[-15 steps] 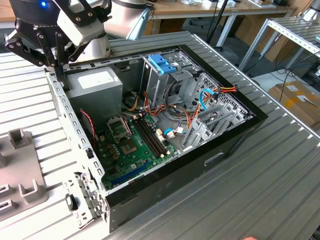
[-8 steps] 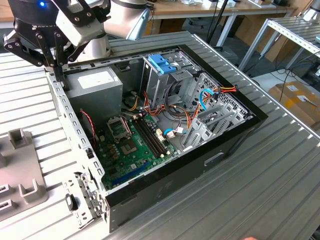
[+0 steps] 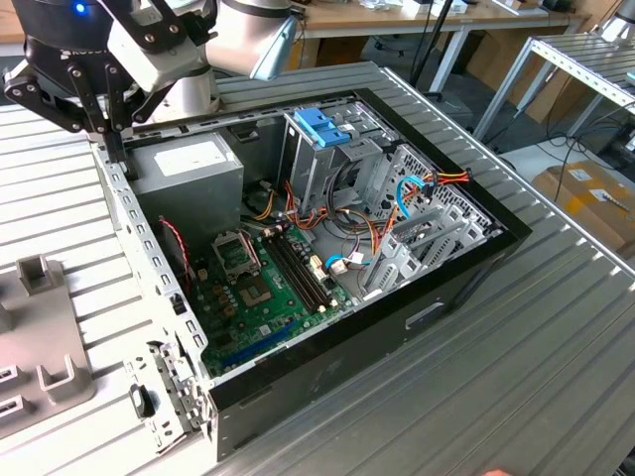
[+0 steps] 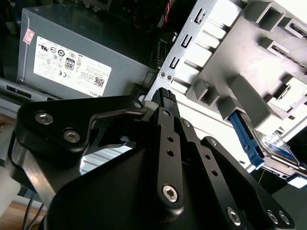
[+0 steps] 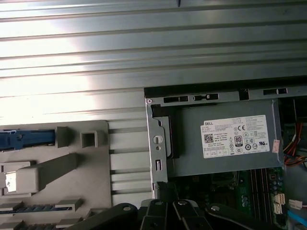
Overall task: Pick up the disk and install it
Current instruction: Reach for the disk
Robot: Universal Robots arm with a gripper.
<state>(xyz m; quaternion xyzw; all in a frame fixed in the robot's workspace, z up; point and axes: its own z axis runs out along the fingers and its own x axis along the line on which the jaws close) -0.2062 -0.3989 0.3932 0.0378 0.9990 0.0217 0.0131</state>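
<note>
The gripper (image 4: pixel 165 96) hangs over the far corner of the open computer case (image 3: pixel 298 382), at the exterior view's left, right above the case wall beside the grey power supply (image 3: pixel 189 164). Its jaws look drawn together and hold nothing. The disk (image 4: pixel 280 146) is outside the case. It sits in the grey fixture tray (image 3: pixel 50 347) on the ribbed table (image 3: pixel 516 397), at the exterior view's left of the case, and its light-blue rail shows in both wrist views. Gripper and disk are well apart, so I judge the step in hand to be the reach for the pickup.

Doing it well means keeping high enough to pass the case wall and the tray's raised blocks. The jaws need to be spread before they come level with the disk. They should close squarely on the disk's long sides, so it lifts out of its slot without tilting. The drive cage (image 3: pixel 322 129) with the blue bracket stands at the far side of the case.
</note>
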